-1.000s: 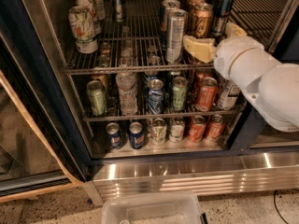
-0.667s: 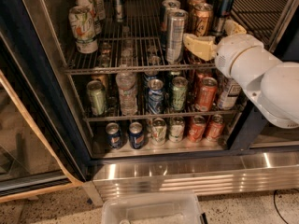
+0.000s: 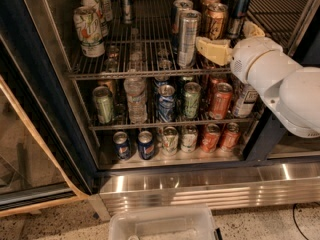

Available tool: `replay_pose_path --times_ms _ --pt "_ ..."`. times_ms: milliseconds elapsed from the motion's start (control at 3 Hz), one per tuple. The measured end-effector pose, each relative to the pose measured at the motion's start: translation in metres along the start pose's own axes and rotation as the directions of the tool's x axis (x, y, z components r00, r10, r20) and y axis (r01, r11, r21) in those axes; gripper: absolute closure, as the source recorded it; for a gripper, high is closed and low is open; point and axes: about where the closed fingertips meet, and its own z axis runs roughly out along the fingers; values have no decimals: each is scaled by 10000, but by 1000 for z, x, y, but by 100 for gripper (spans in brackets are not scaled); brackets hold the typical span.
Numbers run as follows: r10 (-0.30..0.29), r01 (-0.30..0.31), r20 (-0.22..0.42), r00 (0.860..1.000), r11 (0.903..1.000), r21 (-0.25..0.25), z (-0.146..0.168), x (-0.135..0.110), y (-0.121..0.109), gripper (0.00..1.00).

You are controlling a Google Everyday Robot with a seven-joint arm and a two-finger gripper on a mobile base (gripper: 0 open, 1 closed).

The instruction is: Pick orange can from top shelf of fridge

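Note:
The orange can (image 3: 216,21), tall, copper-coloured with a dark emblem, stands on the right side of the top shelf (image 3: 150,74) of the fridge (image 3: 35,99). More similar cans stand in a row behind it. My gripper (image 3: 232,39) is open at the front of the top shelf, just in front of and slightly right of the orange can. One pale yellow finger (image 3: 212,50) points left below the can, and the other finger (image 3: 252,29) is to the can's right. The white arm (image 3: 285,84) hides the right end of the shelves.
A tall silver can (image 3: 187,37) stands just left of the gripper. White-green cans (image 3: 90,31) stand at the shelf's left. Lower racks hold a water bottle (image 3: 136,96) and small soda cans (image 3: 220,100). The open glass door (image 3: 25,149) is left, and a clear bin (image 3: 162,224) is below.
The arm and gripper have barely shifted. No can has moved.

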Motion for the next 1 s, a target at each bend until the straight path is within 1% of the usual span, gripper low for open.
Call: replay_pose_path --times_ms 333,667,1000 --pt "0 0 1 10000 10000 -1 0 0 0 26" --pt "50 -49 86 10000 9999 -125 5 0 0 28" --pt "72 -68 143 9999 9996 -284 20 0 -5 28"
